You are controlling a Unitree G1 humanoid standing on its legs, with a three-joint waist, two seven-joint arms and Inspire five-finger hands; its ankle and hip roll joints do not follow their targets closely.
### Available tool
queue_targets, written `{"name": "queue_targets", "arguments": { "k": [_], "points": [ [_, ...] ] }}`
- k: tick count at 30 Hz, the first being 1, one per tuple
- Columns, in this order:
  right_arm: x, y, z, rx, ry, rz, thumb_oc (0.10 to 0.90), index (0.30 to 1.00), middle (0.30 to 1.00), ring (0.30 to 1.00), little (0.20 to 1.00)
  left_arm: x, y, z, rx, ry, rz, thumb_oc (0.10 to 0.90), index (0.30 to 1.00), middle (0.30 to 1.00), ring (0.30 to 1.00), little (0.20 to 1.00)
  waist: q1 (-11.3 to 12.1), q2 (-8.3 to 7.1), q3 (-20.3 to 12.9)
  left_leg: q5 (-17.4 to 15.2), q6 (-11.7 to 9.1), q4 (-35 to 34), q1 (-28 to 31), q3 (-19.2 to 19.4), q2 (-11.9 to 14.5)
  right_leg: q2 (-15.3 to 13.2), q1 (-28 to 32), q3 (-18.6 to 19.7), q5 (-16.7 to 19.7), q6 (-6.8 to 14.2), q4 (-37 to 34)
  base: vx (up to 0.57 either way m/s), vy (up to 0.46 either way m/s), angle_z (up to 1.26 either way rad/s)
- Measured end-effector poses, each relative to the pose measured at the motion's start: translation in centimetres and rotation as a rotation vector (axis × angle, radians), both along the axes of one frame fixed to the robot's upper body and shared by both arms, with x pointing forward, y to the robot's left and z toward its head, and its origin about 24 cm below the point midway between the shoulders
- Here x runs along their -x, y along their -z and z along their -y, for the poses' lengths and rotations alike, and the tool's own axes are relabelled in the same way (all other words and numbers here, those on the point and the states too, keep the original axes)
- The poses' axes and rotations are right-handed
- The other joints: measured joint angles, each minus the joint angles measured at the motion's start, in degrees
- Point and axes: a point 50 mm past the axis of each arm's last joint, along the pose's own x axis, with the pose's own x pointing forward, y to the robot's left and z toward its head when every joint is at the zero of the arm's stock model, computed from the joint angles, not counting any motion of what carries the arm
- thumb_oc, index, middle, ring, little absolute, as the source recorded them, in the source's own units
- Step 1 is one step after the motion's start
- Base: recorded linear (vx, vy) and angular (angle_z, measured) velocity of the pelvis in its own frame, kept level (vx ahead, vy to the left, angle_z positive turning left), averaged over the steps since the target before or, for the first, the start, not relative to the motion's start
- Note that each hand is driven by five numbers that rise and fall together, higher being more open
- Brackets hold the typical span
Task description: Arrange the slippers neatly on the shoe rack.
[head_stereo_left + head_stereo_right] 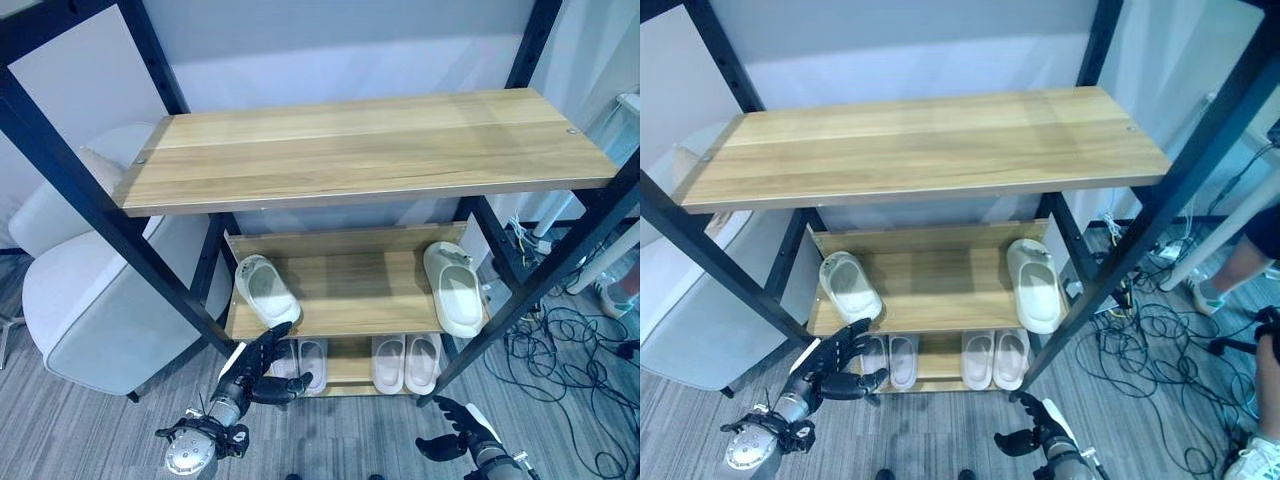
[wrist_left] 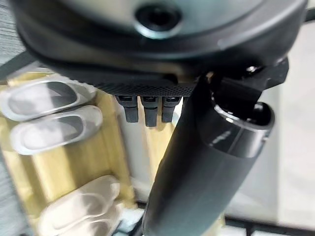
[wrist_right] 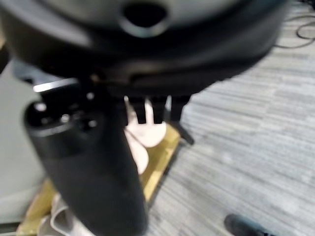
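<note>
Grey armchair beside the rack's left posts, tangled cables on grey carpet right, person's leg at right edge

It looks like a lab or test room: grey carpet floor, many loose cables, a grey armchair beside the shoe rack.

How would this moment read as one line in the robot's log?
left hand: open, by bottom-shelf slippers | right hand: open, low, idle | middle shelf: two slippers apart
</note>
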Motion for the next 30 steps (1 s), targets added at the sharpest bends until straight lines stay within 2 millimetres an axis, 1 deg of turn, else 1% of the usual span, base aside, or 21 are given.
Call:
{"name": "queue_targets", "arguments": {
  "k": [4,6,12,15,19,22,23,24,28,30],
  "points": [
    [0.2,0.1,0.0,0.001,0.001,-0.005,0.8,0.9,0.9,0.9,0.9,-0.2,-0.6,-0.2,0.006,-0.009,0.026,0.8,0.9,0.9,0.9,0.9,0.0,0.32,0.1,0.0,0.1,0.0,0.1,0.3,0.0,0.0,0.0,0.6,0.0,0.0,0.0,0.0,0.007,-0.04],
    [0.2,0.1,0.0,0.001,0.001,-0.006,0.8,0.9,0.9,0.9,0.9,-0.2,-0.6,-0.2,0.005,-0.008,0.025,0.8,0.9,0.9,0.9,0.9,-0.1,0.69,0.0,-0.1,0.1,0.0,0.2,0.6,0.0,0.0,0.0,0.8,0.0,-0.1,0.0,0.0,0.008,-0.05],
    [0.2,0.1,0.0,0.001,0.001,-0.007,0.8,0.9,0.9,0.9,0.9,-0.1,-0.3,-0.3,0.001,-0.008,0.011,0.8,0.9,0.9,0.9,0.9,-0.1,0.76,0.0,-0.1,0.1,0.0,0.3,0.7,0.0,0.0,0.0,0.8,0.1,-0.1,0.0,0.0,0.0,0.0],
    [0.2,0.0,0.2,0.005,-0.001,-0.009,0.8,0.9,0.9,0.9,0.9,0.6,0.7,-0.8,-0.046,0.024,-0.044,0.8,0.9,0.9,0.9,0.9,-0.2,0.83,-0.1,-0.1,0.1,0.0,0.4,0.7,0.1,0.0,0.1,0.9,0.1,-0.2,0.0,0.0,0.0,0.0],
    [0.3,-0.3,1.1,0.029,-0.01,-0.016,0.8,0.9,0.9,0.9,0.9,1.6,1.0,-1.6,-0.092,0.069,-0.084,0.8,0.9,0.9,0.9,0.9,-0.1,0.98,-0.2,-0.1,0.1,0.0,0.4,0.7,0.0,0.0,0.1,0.8,0.2,-0.2,0.0,0.0,0.0,0.0],
    [0.3,-0.3,1.3,0.033,-0.007,-0.015,0.8,0.9,0.9,0.9,0.9,1.7,0.9,-1.9,-0.104,0.073,-0.088,0.8,0.9,0.9,0.9,0.9,-0.1,0.97,-0.2,-0.1,0.1,0.0,0.4,0.7,0.1,0.0,0.1,0.8,0.2,-0.3,0.0,0.0,0.0,0.0],
    [0.3,-0.3,1.3,0.032,-0.008,-0.016,0.8,0.9,0.9,0.9,0.9,1.7,0.8,-1.8,-0.1,0.074,-0.084,0.8,0.9,0.9,0.9,0.9,-0.1,0.97,-0.2,-0.1,0.1,0.0,0.5,0.6,0.1,0.0,0.2,0.8,0.2,-0.3,0.0,0.0,0.0,0.0],
    [0.3,-0.3,1.2,0.027,-0.014,-0.021,0.8,0.9,0.9,0.9,0.9,1.6,0.0,-1.6,-0.067,0.08,-0.058,0.8,0.9,0.9,0.9,0.9,0.0,0.89,-0.1,-0.1,0.1,0.0,0.6,0.6,0.0,0.0,0.5,0.7,0.2,-0.3,0.0,0.0,0.0,0.0],
    [0.3,-0.2,1.1,0.025,-0.015,-0.023,0.8,0.9,0.9,0.9,0.9,1.0,-2.3,-0.7,0.008,0.096,0.036,0.8,0.9,0.9,0.9,0.9,0.5,0.77,-0.1,-0.1,0.1,0.0,1.0,0.5,0.0,0.0,0.9,0.7,0.2,-0.3,0.0,0.0,0.0,0.0],
    [0.5,-0.2,1.1,0.023,-0.015,-0.028,0.8,0.9,0.9,0.9,0.9,0.6,-3.0,-0.1,0.049,0.093,0.076,0.8,0.9,0.9,0.9,0.9,0.8,0.74,-0.1,-0.1,0.1,-0.1,1.1,0.5,0.0,0.0,1.0,0.7,0.2,-0.3,0.0,0.0,0.0,0.0]
  ]
}}
